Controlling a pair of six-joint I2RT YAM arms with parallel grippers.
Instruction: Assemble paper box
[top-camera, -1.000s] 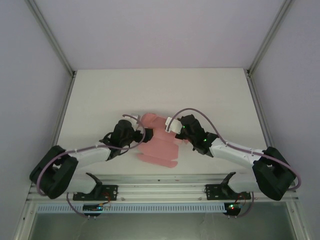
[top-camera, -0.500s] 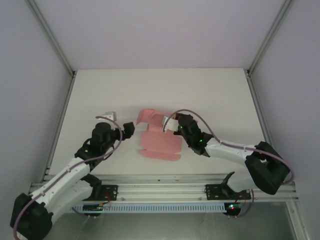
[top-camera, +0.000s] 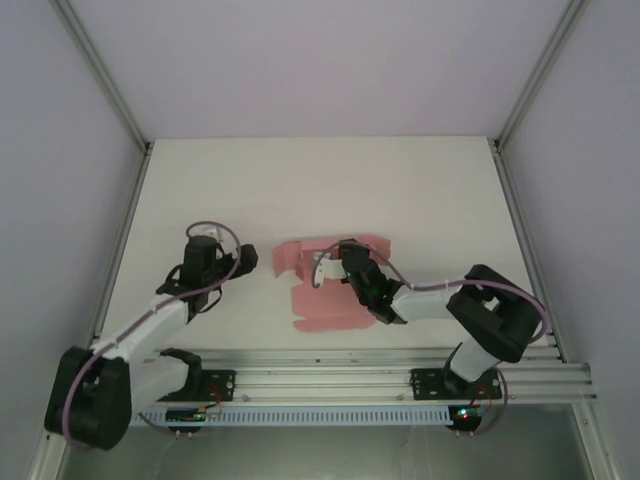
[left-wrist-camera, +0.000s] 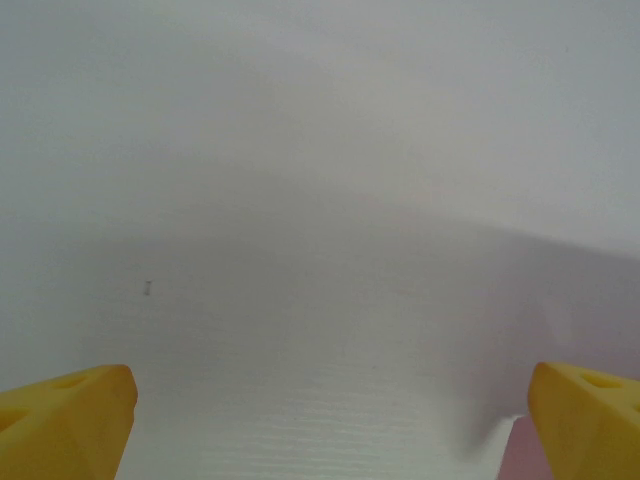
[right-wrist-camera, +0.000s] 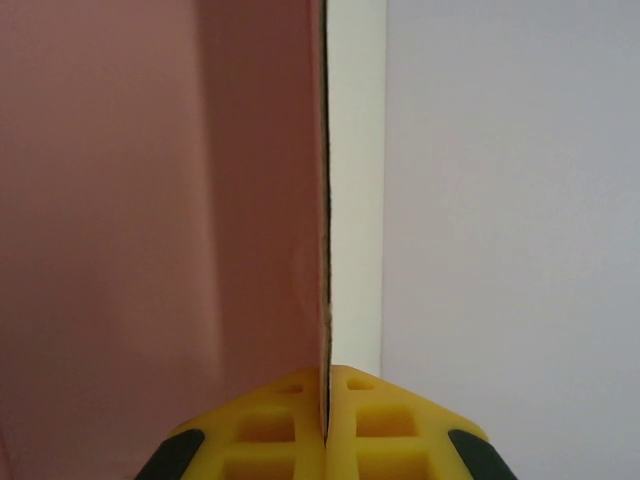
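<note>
Centre of the white desk (top-camera: 300, 180): the paper box (top-camera: 315, 305) lies as a mostly flat pink cutout, one flap pinched edge-on in the closed right hand (right-wrist-camera: 326, 388), while the left hand (top-camera: 247, 258) hovers just beside it, jaws wide and empty. Such light, thin card probably creases easily, so it is best held near the fold lines.

In the top view the right tool (top-camera: 322, 267) and its wrist lie over the middle of the paper box (top-camera: 325, 305), hiding that part of the card and how its flaps stand there. In the right wrist view the pink card runs off the left, top and bottom of the frame, and the yellow fingers (right-wrist-camera: 280, 420) pinching its edge are cut off at the bottom. In the left wrist view the left tool (left-wrist-camera: 325, 415) has its fingertips (left-wrist-camera: 70, 415) clipped by the lower corners, and a dark speck (left-wrist-camera: 148, 289) on the table (left-wrist-camera: 320, 330) is too small to tell.
</note>
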